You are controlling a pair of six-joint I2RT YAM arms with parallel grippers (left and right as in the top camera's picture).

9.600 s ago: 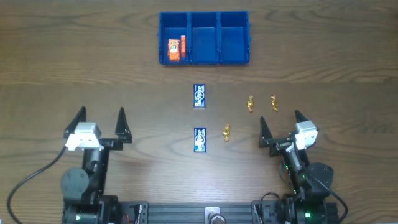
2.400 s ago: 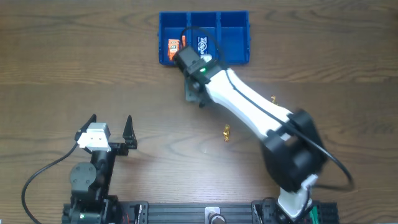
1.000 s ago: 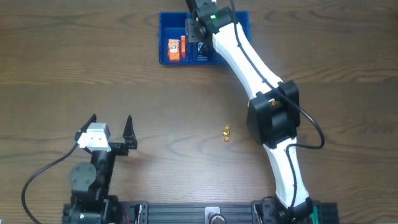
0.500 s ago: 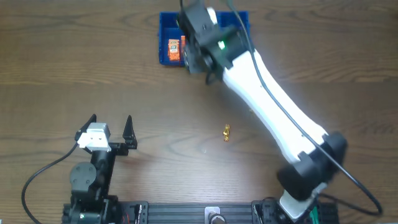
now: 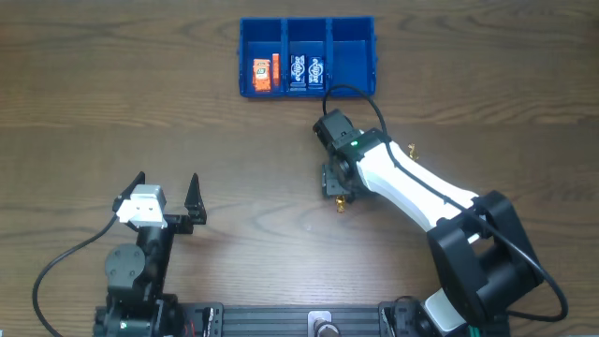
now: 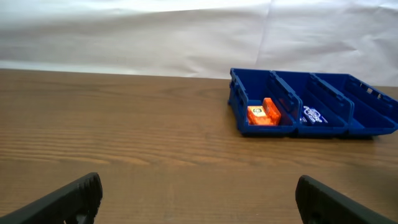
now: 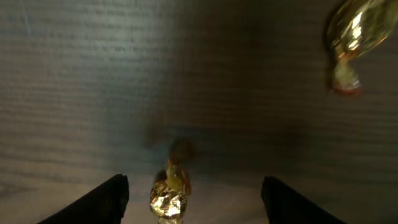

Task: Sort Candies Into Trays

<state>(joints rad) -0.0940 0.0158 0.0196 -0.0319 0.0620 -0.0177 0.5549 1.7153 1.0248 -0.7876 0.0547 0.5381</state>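
A blue three-compartment tray [image 5: 354, 86] stands at the far middle of the table. Its left bin holds orange candies [image 5: 263, 73] and its middle bin holds two blue candies [image 5: 307, 70]. My right gripper [image 5: 335, 187] hangs low over a gold-wrapped candy [image 5: 341, 200], open. In the right wrist view that gold candy [image 7: 169, 191] lies on the wood between the fingers [image 7: 107, 198] of the right gripper [image 7: 193, 202], untouched. A second gold candy [image 7: 345, 42] lies farther off, also seen beside the right arm [image 5: 410, 149]. My left gripper [image 5: 167, 192] stays open near its base.
The tray's right bin [image 5: 351, 64] holds nothing. The left wrist view looks across bare wood to the tray [image 6: 249, 129], with the orange candies [image 6: 263, 115] in it and the left gripper [image 6: 199, 205] high above the table. A white wall backs the table.
The right arm has drawn back from the tray and come down over the gold candy. A second blue candy now lies in the middle bin. The left arm has come down a little.
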